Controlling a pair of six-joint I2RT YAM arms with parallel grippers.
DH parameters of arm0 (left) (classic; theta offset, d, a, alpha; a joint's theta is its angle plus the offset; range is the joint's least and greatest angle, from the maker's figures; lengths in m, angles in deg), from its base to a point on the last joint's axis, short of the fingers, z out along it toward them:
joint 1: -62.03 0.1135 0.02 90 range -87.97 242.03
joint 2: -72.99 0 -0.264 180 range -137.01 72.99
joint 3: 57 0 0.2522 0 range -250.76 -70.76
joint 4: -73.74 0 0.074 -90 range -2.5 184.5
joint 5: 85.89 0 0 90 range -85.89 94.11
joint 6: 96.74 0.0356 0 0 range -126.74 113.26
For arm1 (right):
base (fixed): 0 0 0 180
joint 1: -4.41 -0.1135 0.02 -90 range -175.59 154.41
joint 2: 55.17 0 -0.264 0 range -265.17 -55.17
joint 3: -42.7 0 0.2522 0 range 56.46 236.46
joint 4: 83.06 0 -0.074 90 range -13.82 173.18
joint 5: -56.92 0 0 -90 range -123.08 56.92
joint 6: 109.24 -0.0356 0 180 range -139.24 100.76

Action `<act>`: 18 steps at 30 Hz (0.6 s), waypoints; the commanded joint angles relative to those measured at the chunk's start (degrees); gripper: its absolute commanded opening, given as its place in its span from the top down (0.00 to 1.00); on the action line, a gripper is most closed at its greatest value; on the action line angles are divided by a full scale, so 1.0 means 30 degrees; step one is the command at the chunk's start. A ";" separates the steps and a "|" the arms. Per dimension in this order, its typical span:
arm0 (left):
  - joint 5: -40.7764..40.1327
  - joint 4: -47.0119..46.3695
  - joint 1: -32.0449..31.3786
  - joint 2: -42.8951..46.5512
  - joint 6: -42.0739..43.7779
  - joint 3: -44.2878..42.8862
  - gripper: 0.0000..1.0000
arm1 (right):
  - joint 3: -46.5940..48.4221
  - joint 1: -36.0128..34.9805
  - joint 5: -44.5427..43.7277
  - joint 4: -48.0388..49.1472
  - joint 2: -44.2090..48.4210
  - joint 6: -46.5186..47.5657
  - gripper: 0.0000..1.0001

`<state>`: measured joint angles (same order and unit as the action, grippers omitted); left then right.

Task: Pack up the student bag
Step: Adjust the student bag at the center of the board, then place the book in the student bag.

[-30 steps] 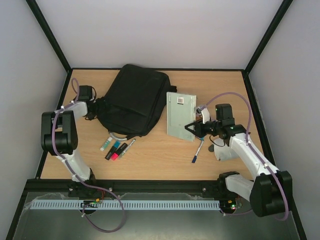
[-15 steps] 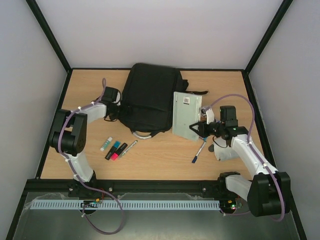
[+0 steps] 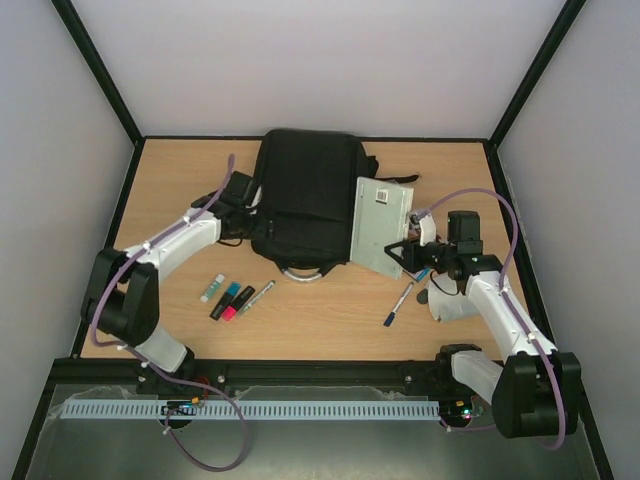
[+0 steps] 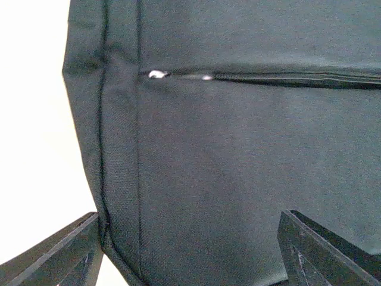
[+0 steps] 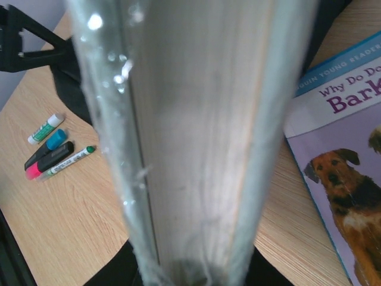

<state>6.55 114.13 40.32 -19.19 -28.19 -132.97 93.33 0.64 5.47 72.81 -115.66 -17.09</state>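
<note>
The student bag (image 3: 308, 192), black with a grey curved handle (image 3: 304, 271) at its near end, lies at the table's middle back. My left gripper (image 3: 243, 194) is at the bag's left edge. In the left wrist view it (image 4: 189, 219) stands open over the fabric below a zip (image 4: 268, 77), one finger (image 4: 59, 256) just off the bag's edge. My right gripper (image 3: 408, 250) is shut on a pale grey book (image 3: 383, 224), held tilted against the bag's right side. The right wrist view shows the book (image 5: 196, 137) edge-on, hiding the fingers.
Several markers and a glue stick (image 3: 232, 296) lie near the front left. A blue-capped pen (image 3: 399, 302) lies below the held book. A dog book (image 5: 348, 149) lies flat on the wood in the right wrist view. Black frame rails edge the table.
The bag has slid right and turned, its handle now facing the near edge, with my left gripper moving along its left side. My right gripper has moved the grey book slightly right along with the bag.
</note>
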 commanded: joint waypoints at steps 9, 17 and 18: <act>-0.5509 0.2945 -0.5749 -0.0086 0.5814 -0.2843 0.28 | 0.1402 0.0794 0.1040 0.1106 0.1346 0.0240 0.99; -0.5333 0.2546 -0.7261 -0.0765 0.8890 -0.2663 0.27 | 0.1949 0.1022 0.0771 0.0828 0.1117 -0.0214 0.99; -0.5109 0.2566 -0.7545 -0.1060 0.9474 -0.2819 0.27 | 0.2064 0.1022 0.0427 0.0744 0.1160 -0.0310 0.99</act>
<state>-8.60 120.97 20.23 -19.80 -7.97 -140.34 94.81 3.57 5.36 72.24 -113.63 -17.61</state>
